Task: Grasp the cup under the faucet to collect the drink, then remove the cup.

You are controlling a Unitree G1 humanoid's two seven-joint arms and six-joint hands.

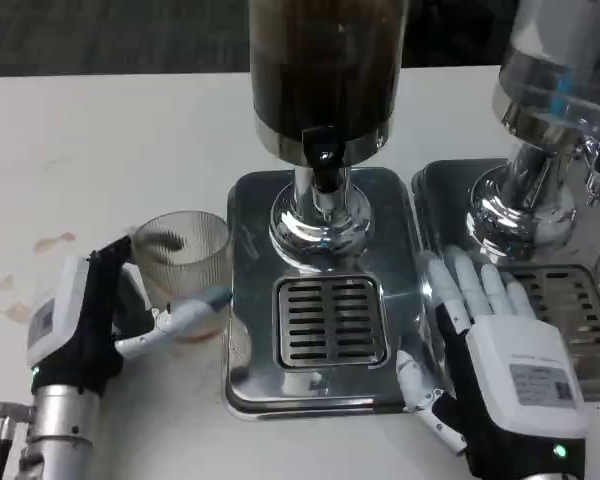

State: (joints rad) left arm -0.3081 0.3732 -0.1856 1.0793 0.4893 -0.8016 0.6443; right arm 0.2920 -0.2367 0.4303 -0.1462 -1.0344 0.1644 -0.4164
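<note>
Nearest the camera, at the white table's [130,110] front edge, the robot's right hand [500,350] lies flat and empty, fingers extended and slightly apart, over the left part of the right-hand steel drip tray. The left hand [100,310] is wrapped around a ribbed clear glass cup [185,265], thumb across its front, the other fingers behind. The cup stands on the table just beside the left rim of the near dispenser's drip tray [325,300], not under the faucet. A little pale residue seems to sit at its bottom.

Beyond it, the slotted grate [330,320] lies bare below the black faucet [325,150] of a dispenser [325,70] filled with dark drink. A second, clear dispenser [560,90] stands on its own tray to the right.

Risks from here look plain: the cup must clear the tray's raised rim, and a low carry could catch it and tip the glass. Set off-centre on the grate, it could let the stream miss and splash the tray. Brownish spots [40,260] already mark the table to the left, and smooth glass could slip in a loose grip once full.
</note>
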